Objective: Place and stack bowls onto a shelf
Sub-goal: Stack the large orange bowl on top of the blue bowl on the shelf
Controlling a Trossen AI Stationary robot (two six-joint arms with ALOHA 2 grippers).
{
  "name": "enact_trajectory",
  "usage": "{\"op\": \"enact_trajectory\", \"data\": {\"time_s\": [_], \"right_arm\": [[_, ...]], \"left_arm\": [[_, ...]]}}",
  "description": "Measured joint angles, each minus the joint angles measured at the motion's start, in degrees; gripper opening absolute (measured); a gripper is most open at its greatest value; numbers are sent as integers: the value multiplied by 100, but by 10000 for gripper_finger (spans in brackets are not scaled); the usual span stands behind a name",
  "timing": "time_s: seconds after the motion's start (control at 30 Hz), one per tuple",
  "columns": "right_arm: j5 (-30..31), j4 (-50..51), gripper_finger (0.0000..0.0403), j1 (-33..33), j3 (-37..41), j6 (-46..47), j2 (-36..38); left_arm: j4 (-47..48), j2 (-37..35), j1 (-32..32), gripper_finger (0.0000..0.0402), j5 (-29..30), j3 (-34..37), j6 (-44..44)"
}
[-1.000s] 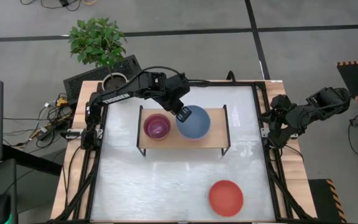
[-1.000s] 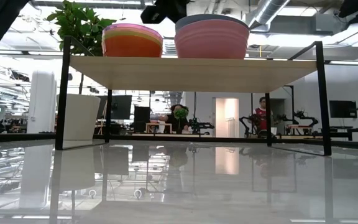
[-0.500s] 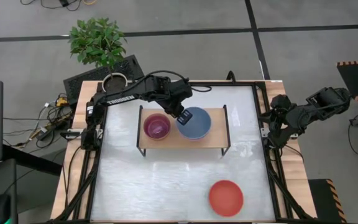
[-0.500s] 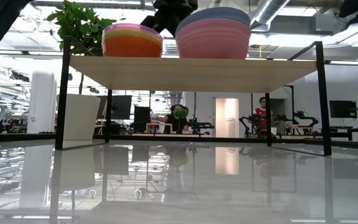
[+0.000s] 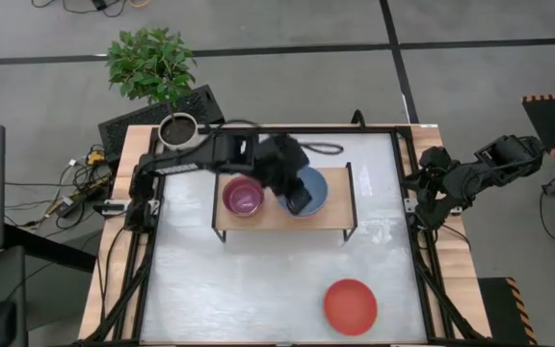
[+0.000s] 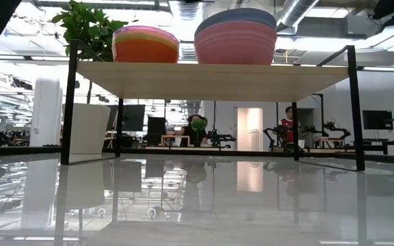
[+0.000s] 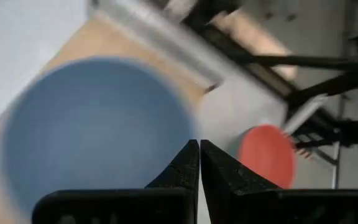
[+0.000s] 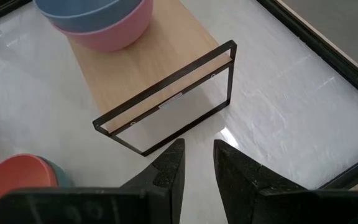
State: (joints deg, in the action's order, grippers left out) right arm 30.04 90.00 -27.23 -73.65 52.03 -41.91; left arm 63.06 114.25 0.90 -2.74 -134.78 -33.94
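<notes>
The blue bowl (image 5: 314,183) (image 7: 92,124) sits nested in a pink bowl (image 6: 234,42) (image 8: 117,31) on the shelf's wooden board (image 5: 330,214) (image 6: 211,72). Beside it on the board stands a second stack, purple inside (image 5: 244,196) and orange outside (image 6: 146,44). My left gripper (image 5: 300,202) (image 7: 199,149) hovers shut over the blue bowl's near rim, above the low view's top edge. A red bowl (image 5: 350,306) (image 7: 267,152) rests on the table near the near right corner. My right gripper (image 8: 197,158) is open; its arm (image 5: 451,181) waits at the table's right edge.
A potted plant (image 5: 150,63) and its white pot (image 5: 176,127) stand by the far left corner. The shelf's black end frame (image 8: 166,106) rises at the board's right end. In the right wrist view the red bowl (image 8: 17,174) sits on a teal one.
My left gripper has moved from the blue bowl's far left rim toward the table's near edge, across the bowl, and has risen out of the low view. The blue bowl, tilted a second ago, has settled level in the pink bowl.
</notes>
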Motion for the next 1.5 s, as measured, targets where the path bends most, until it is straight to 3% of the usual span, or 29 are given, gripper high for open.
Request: {"op": "enact_trajectory", "data": {"time_s": [0.13, 0.4, 0.67, 0.93, 1.13, 1.5], "right_arm": [[0, 1, 113, -2, 0, 2, -1], [0, -7, 113, 0, 0, 8, -2], [0, -33, 113, -6, -2, 95, -9], [-1, -41, 113, -1, 0, 194, -37], [0, -41, 113, -1, 2, 194, -42], [2, -42, 113, 0, 2, 195, -45]], "left_arm": [[-482, 52, -618, 0, 389, 2, 14], [-1226, 363, -1799, 0, 1761, 9, -369], [-1700, 1059, -2521, 11, 2914, 120, -793], [-2156, 1802, -2799, 90, 2697, 130, -962], [-2379, 2363, -2785, 150, 2581, 127, -1605], [-2535, 2991, -2661, 163, 2790, 127, -2057]]}}
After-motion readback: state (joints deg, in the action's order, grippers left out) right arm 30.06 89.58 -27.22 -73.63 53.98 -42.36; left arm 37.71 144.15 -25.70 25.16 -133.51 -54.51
